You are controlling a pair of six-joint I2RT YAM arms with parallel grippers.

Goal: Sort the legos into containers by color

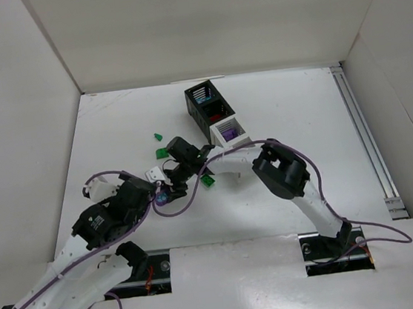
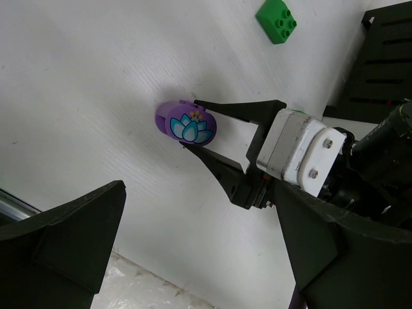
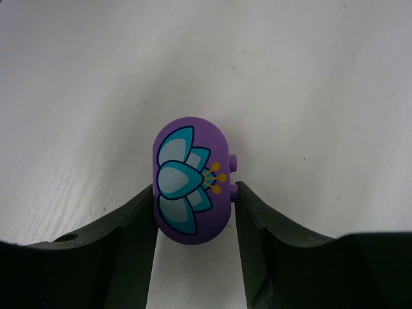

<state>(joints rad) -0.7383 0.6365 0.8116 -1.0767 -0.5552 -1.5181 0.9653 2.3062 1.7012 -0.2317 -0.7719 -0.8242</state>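
A rounded purple lego (image 3: 193, 183) with a teal lotus print lies on the white table. My right gripper (image 3: 195, 193) is shut on it, one finger against each side. The left wrist view shows the same purple lego (image 2: 187, 123) between the right gripper's thin black fingers (image 2: 225, 111). My left gripper (image 2: 199, 193) hangs open just left of it, holding nothing. From the top camera the right gripper (image 1: 170, 191) reaches left across the table, close to the left gripper (image 1: 150, 192). The containers stand at the back: black bins (image 1: 201, 95) and a white bin (image 1: 228, 131) holding something purple.
Green legos lie loose on the table (image 1: 157, 137), (image 1: 162, 153), (image 1: 208, 180); one green lego (image 2: 277, 19) shows beyond the right gripper. A black slatted bin (image 2: 386, 58) is at the left wrist view's right edge. Purple cables loop around both arms. White walls enclose the table.
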